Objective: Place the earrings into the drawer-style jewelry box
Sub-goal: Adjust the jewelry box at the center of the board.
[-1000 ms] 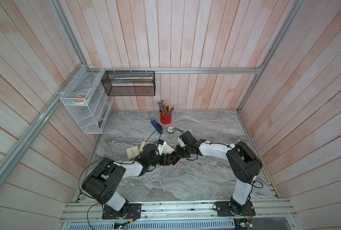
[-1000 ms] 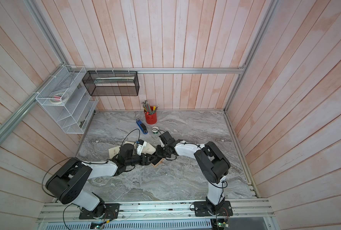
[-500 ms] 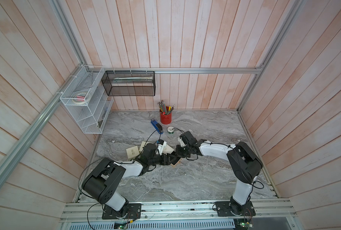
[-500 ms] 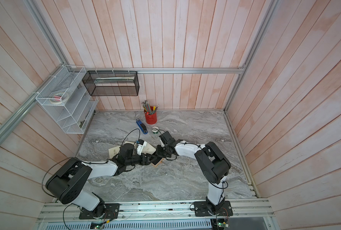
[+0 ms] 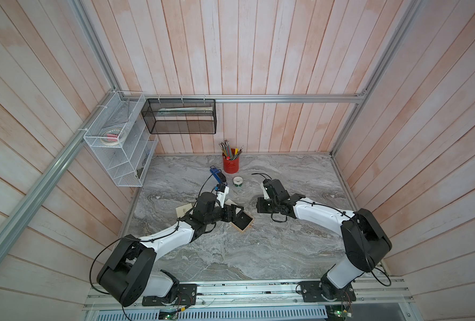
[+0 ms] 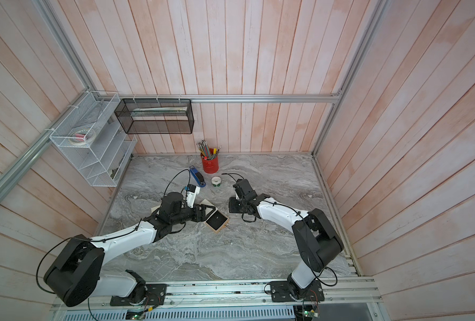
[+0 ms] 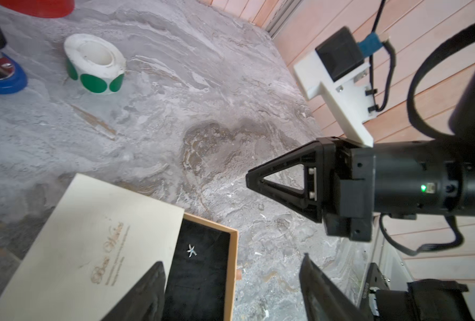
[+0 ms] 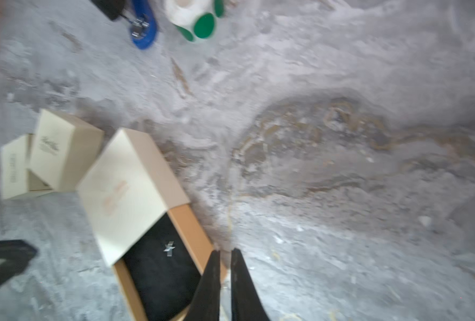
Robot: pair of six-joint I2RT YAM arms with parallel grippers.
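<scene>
Left gripper [image 7: 232, 280] gapes empty over the pulled-out drawer [image 7: 203, 266], earring [image 7: 191, 250] inside; right gripper [image 8: 225, 278], nearly shut, holds nothing.

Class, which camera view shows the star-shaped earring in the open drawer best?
The left wrist view: the earring is sharp against the drawer's black lining. The right wrist view blurs it; in both top views it is a speck.

A small silver star-shaped earring [image 7: 191, 250] is seen lying in the pulled-out black-lined drawer [image 7: 203, 272] of the cream cardboard jewelry box [image 7: 91, 241], set mid-desk on the grey marbled desk [image 5: 258, 250]. Two smaller cream cardboard boxes [image 8: 44, 158] are placed left of it. A red metal pencil cup [image 5: 230, 164] is stood behind, at the back wall.
</scene>
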